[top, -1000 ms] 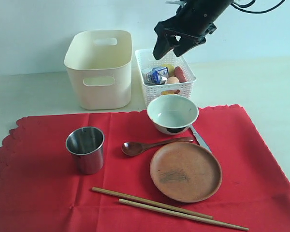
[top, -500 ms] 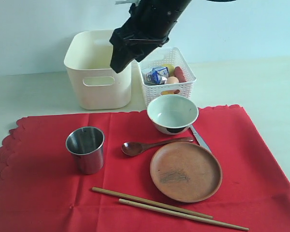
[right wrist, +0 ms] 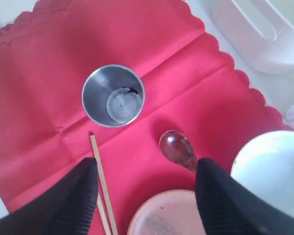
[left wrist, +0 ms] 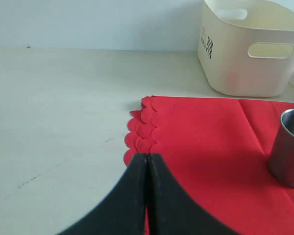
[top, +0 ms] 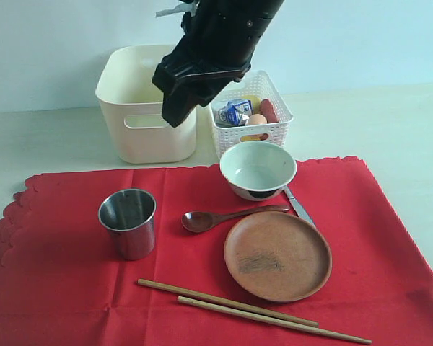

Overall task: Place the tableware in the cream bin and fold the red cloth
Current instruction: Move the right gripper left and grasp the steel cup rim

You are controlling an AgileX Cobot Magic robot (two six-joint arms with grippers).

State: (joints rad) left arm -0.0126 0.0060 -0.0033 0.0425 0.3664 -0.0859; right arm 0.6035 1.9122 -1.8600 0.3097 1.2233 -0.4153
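Tableware all sits on the red cloth (top: 58, 274): steel cup (top: 128, 222) upright to the left, white bowl (top: 257, 169) at the far edge, dark wooden spoon (top: 224, 216) and metal knife (top: 298, 207) just beside the round brown plate (top: 277, 255), chopsticks (top: 252, 311) nearest the camera. The cream bin (top: 148, 108) stands on the bench (top: 390, 122) behind the cloth, next to the white lattice basket (top: 247, 115).

Within the last second the right arm has swung from above the basket, leftward, to hang in front of the bin. The right gripper (right wrist: 147, 169) has its jaws apart with nothing between them, and its camera looks down into the cup, which seems the likely first pick. The left gripper (left wrist: 147, 161), fingers pressed together, hovers low at the cloth's scalloped left edge.

No piece has been lifted yet, so folding must wait.
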